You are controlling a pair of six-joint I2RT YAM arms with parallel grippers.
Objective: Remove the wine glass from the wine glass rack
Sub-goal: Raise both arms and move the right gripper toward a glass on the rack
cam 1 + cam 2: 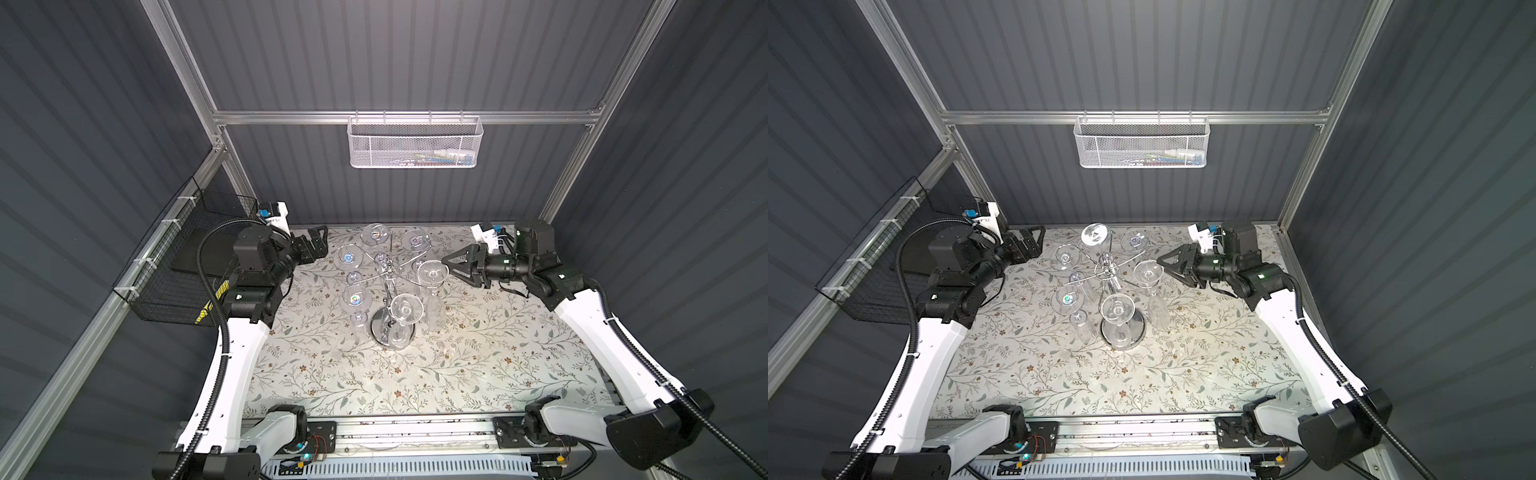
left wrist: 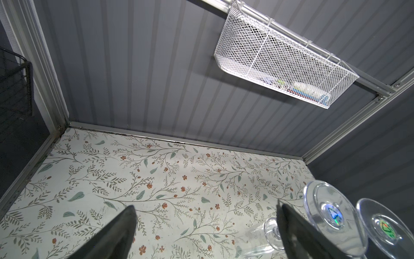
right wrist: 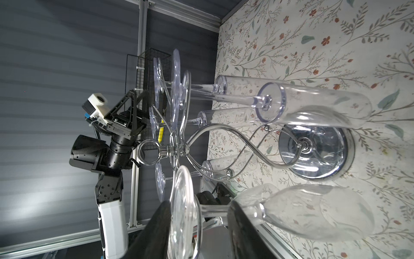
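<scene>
In both top views the wine glass rack (image 1: 388, 272) (image 1: 1106, 268) stands toward the back middle of the floral worktop (image 1: 457, 374). It is seen from above, with six glasses hanging bowl-down from its arms, feet uppermost. The wine glass (image 1: 433, 272) on the arm nearest the right side hangs there, not yet off. The right fingers (image 1: 446, 261) reach level to the edge of its foot. How they sit around it these views do not show.

The right wrist view does. It takes the rack side-on, with its twisted stem and round mirror base (image 3: 324, 154), and brings the wine glass (image 3: 313, 213) close up. The right fingers (image 3: 156, 233) stand partly apart, one on each side of the foot disc along the line of the stem: one beyond the disc, one by the top of the bowl. A stretch of bare stem shows between the disc and that second finger. Whether either presses on the glass I cannot tell. The left arm (image 3: 112, 215) shows beyond the rack.

The left wrist view catches no rack wire, only the stickered feet of two other glasses (image 2: 333, 213) and the white mesh basket (image 2: 280, 58) on the back wall. The left fingers (image 2: 116, 235) are spread wide, gripping nothing — from above, the left fingers (image 1: 318, 239) hover at the back left, near the rack but apart from it.
</scene>
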